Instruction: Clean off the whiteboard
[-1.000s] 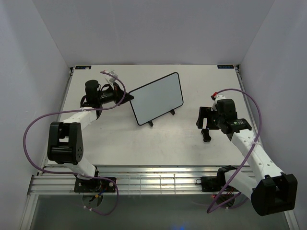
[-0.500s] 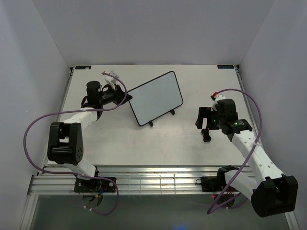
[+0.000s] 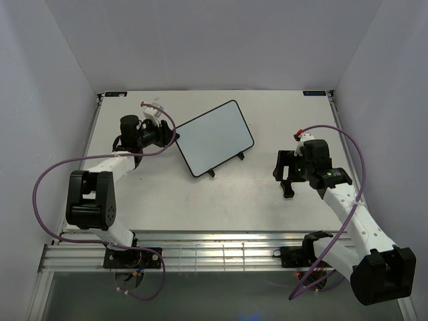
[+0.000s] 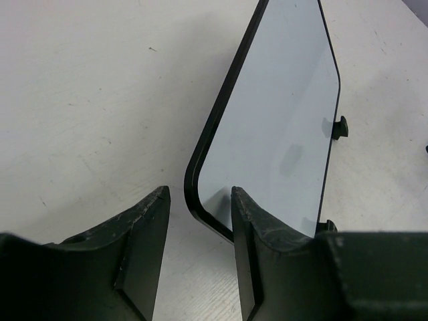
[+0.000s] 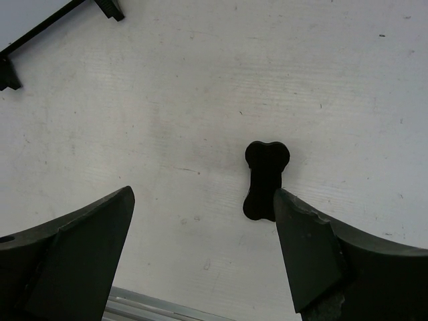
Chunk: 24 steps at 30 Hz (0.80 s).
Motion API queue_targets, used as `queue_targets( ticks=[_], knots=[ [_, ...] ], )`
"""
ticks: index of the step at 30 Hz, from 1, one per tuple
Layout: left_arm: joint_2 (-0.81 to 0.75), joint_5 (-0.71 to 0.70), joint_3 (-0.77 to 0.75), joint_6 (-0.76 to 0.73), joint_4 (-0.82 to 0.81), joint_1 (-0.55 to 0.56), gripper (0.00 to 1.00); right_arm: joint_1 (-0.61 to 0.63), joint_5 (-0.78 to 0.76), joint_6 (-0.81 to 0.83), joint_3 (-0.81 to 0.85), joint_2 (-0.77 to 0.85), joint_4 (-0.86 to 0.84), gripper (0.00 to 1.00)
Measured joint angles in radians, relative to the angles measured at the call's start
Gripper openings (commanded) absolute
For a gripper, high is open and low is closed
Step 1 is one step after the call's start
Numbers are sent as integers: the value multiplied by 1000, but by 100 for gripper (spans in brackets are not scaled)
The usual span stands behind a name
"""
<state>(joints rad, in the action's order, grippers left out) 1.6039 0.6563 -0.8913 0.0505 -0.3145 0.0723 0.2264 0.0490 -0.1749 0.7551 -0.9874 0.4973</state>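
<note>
The whiteboard (image 3: 214, 137) stands tilted on its black feet at mid-table, and its face shows no writing. My left gripper (image 3: 174, 136) is at its left corner. In the left wrist view the jaws (image 4: 199, 192) are apart, with the board's black-framed corner (image 4: 207, 214) in the gap and the right finger (image 4: 257, 234) against its face. My right gripper (image 3: 287, 172) is open and empty, hovering over the small black bone-shaped eraser (image 3: 289, 189). In the right wrist view (image 5: 202, 194) the eraser (image 5: 266, 179) lies on the table by the right finger.
Two of the board's black feet show at the top left of the right wrist view (image 5: 110, 8). White walls enclose the table on three sides. An aluminium rail (image 3: 221, 254) runs along the near edge between the arm bases.
The whiteboard has turned and shifted slightly left with my left gripper at its corner. The right gripper has hardly moved.
</note>
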Motion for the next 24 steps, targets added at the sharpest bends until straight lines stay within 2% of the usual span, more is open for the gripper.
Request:
queue_targets(
  ticks=[9, 10, 11, 16, 24],
  knots=[
    [-96, -74, 29, 0, 4, 10, 67, 0, 7, 0, 0, 0, 0, 90],
    [-115, -86, 30, 0, 4, 12, 96, 0, 7, 0, 0, 2, 0, 90],
    [-134, -100, 30, -6, 4, 15, 98, 0, 7, 0, 0, 3, 0, 90],
    [-232, -217, 11, 22, 75, 20, 98, 0, 4, 0, 0, 24, 1, 90],
    [-322, -709, -264, 137, 481, 20, 98, 0, -92, -2, 72, 113, 70, 90]
  ],
)
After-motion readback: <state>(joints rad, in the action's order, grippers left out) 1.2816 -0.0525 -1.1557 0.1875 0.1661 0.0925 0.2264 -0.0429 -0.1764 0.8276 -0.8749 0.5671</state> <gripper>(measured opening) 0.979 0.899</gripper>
